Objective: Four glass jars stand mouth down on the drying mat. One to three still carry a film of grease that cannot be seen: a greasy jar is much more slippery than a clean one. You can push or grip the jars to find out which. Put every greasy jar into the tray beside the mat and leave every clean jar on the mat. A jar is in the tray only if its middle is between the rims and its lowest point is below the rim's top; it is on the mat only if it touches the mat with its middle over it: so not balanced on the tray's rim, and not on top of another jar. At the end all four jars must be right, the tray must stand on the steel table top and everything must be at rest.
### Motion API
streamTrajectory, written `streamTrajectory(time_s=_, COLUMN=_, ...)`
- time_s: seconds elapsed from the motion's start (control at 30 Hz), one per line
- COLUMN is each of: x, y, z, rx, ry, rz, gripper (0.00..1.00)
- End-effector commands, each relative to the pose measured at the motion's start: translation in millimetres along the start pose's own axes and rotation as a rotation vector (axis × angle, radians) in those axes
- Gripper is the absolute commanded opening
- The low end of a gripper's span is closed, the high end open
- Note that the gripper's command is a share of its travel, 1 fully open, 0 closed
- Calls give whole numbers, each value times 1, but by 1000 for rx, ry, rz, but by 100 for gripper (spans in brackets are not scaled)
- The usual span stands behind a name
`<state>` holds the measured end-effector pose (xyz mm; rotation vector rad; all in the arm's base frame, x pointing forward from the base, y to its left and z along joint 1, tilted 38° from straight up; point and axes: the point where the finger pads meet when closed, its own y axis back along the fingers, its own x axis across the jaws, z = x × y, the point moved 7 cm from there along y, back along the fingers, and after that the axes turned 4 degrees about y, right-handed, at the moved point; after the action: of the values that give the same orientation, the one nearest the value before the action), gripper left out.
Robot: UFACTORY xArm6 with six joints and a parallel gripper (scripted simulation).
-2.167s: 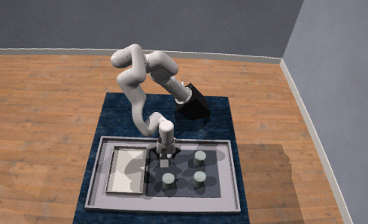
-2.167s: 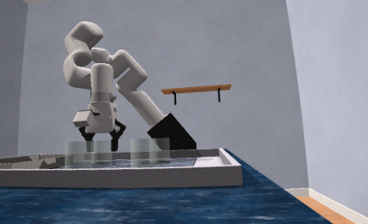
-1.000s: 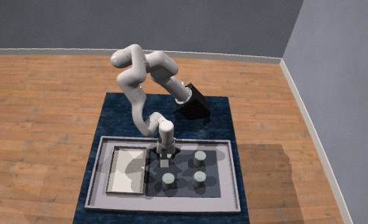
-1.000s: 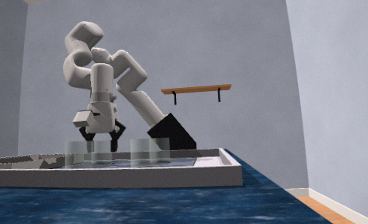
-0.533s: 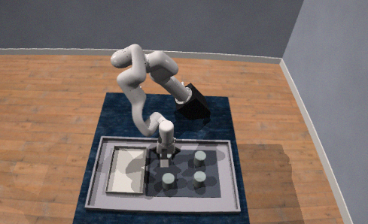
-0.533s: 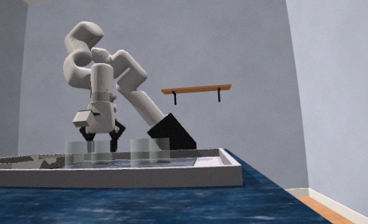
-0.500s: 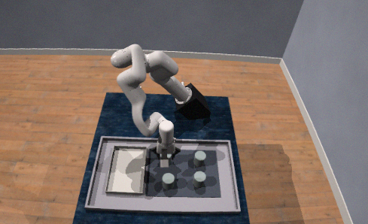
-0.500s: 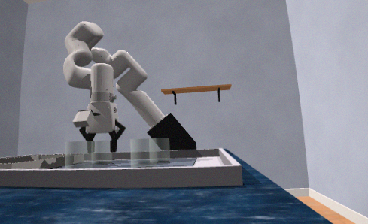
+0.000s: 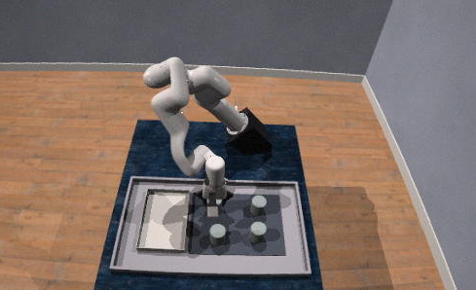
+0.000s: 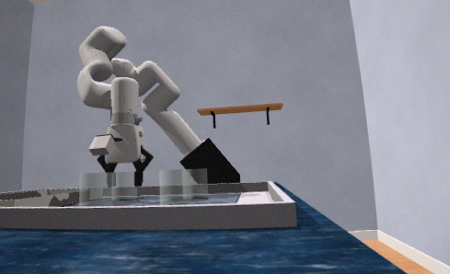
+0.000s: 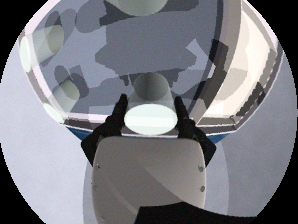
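Observation:
My gripper (image 10: 124,179) (image 11: 150,101) is open, pointing down, with its fingers on either side of the back left jar (image 11: 150,120). Little gap shows between that jar and the fingers; contact cannot be told. The jar stands on the dark mat (image 9: 273,248) (image 11: 145,47). The front left jar (image 9: 217,235) (image 11: 141,5), the front right jar (image 9: 258,232) and the back right jar (image 9: 258,205) also stand there, mouth down, apart from one another. The pale tray (image 9: 161,238) (image 11: 250,40) lies left of the mat and holds no jar. Grease cannot be seen.
A raised rim (image 9: 214,271) (image 10: 138,217) surrounds the grey steel table top (image 9: 127,243). The tray's near wall runs close beside the mat's left edge. The black robot base (image 9: 249,133) (image 10: 209,163) stands behind. A wall shelf (image 10: 239,108) is in the background.

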<state>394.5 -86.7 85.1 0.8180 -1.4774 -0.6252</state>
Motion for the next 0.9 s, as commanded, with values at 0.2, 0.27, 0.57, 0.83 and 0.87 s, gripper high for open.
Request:
streamTrajectory(time_s=0.2, x=0, y=1, z=-1, rx=3, ry=-1, rz=0, gripper=78)
streamTrajectory(time_s=0.27, x=0, y=1, z=-1, rx=3, ry=-1, rz=0, gripper=78)
streamTrajectory(time_s=0.57, x=0, y=1, z=-1, rx=3, ry=-1, rz=0, gripper=78)
streamTrajectory(time_s=0.83, x=0, y=1, z=-1, rx=3, ry=-1, rz=0, gripper=75)
streamTrajectory(time_s=0.87, x=0, y=1, z=-1, rx=3, ry=-1, rz=0, gripper=75)
